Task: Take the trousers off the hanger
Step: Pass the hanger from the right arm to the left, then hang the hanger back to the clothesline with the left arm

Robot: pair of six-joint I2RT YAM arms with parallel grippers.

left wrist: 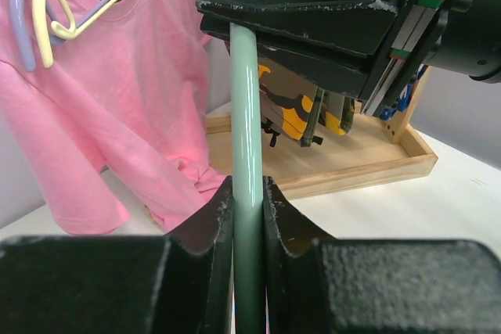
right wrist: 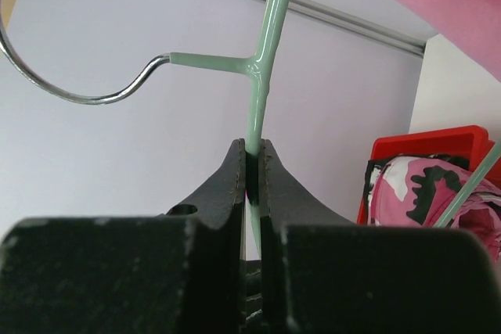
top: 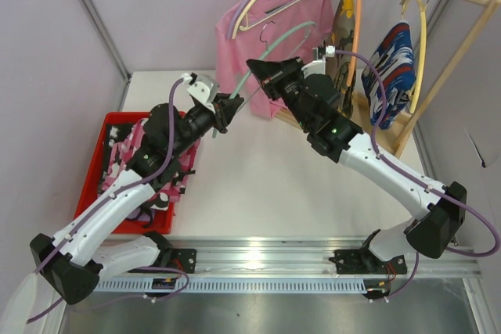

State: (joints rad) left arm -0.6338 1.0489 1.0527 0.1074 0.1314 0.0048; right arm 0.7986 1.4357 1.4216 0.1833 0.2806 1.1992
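L end effector & R end effector both clenched on bare-looking mint hanger; pink-camo trousers already in red bin left of it, olive pair & blue pair right of it still hung.

no text or numbers can be read.

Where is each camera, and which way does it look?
Top camera: above and behind the left arm and right arm, facing down on the white table.
Left wrist camera: on the left arm, facing past the left gripper towards the right gripper and pink T-shirt.
Right wrist camera: on the right arm, facing past the right gripper; red plastic bin at right.
Shared: all three show the pale green hanger both clamp.
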